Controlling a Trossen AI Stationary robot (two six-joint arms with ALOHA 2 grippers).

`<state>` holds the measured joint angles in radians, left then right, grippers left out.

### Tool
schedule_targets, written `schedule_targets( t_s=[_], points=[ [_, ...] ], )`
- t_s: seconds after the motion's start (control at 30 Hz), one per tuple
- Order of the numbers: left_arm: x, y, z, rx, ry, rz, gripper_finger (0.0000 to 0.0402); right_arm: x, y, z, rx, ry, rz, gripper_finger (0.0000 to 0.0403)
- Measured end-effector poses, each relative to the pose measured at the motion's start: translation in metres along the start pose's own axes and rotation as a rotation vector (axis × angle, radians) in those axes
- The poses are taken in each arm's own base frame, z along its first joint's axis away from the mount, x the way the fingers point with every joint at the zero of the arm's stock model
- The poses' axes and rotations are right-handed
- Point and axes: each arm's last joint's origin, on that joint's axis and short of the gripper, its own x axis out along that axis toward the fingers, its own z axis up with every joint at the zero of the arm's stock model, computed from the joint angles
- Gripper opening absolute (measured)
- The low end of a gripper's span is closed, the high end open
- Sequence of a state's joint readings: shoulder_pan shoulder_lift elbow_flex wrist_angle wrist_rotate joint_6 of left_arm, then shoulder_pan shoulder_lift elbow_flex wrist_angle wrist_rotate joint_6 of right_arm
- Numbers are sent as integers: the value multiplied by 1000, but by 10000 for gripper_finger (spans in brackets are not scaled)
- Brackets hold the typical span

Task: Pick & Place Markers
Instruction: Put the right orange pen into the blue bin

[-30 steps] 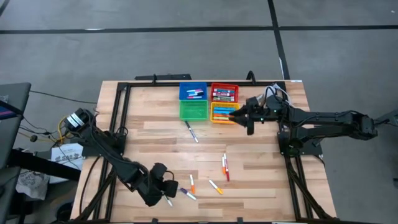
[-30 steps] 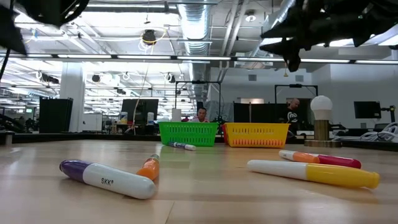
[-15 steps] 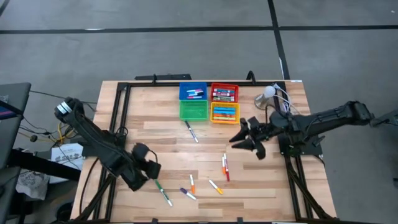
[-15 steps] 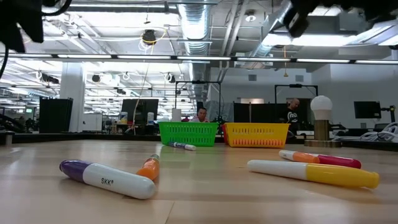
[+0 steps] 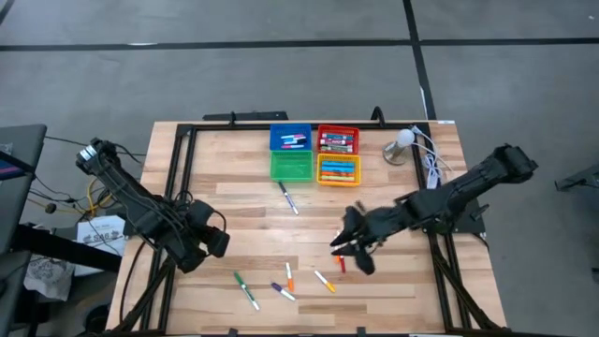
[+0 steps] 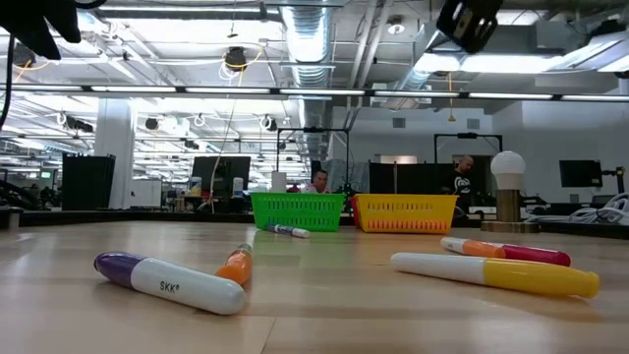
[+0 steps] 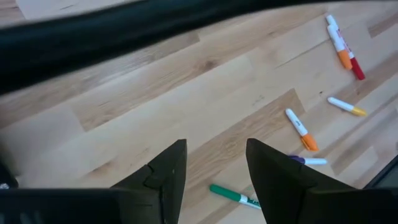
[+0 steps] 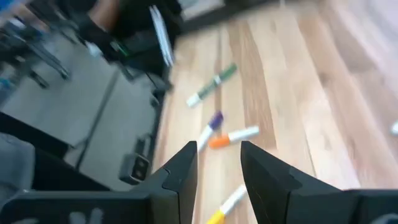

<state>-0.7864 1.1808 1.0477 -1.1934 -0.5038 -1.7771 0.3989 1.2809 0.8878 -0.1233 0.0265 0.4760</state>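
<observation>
Several loose markers lie flat on the wooden table: a green one, a purple one, an orange one, a yellow one, a red and orange pair and one nearer the bins. My right gripper hovers open above the red and orange pair, nothing between its fingers. My left gripper is open near the table's left side, raised above the board, left of the green marker.
Four square bins stand at the far middle: blue, red, green and yellow, with markers inside the blue, red and yellow ones. A white lamp with its cable stands far right. Black frame rails run along the table's sides.
My right gripper has swung from the yellow bin toward the near edge and now hangs over the red and orange markers. My left gripper has drawn back from the green marker toward the table's left edge and risen. The green marker lies where it was left.
</observation>
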Motion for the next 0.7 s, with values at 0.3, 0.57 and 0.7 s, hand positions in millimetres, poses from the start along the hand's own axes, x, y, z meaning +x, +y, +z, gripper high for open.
schedule_targets(
  t_s=[0.3, 0.57, 0.7],
  points=[
    [0, 0, 0, -2, -4, -6, 166, 67, -6, -7, 232, 202, -107, 112],
    [0, 0, 0, 47, -4, -6, 166, 97, -24, -36, 489, 349, -236, 112],
    [0, 0, 0, 50, -4, -6, 166, 98, -27, -44, 557, 397, -291, 112]
  ],
)
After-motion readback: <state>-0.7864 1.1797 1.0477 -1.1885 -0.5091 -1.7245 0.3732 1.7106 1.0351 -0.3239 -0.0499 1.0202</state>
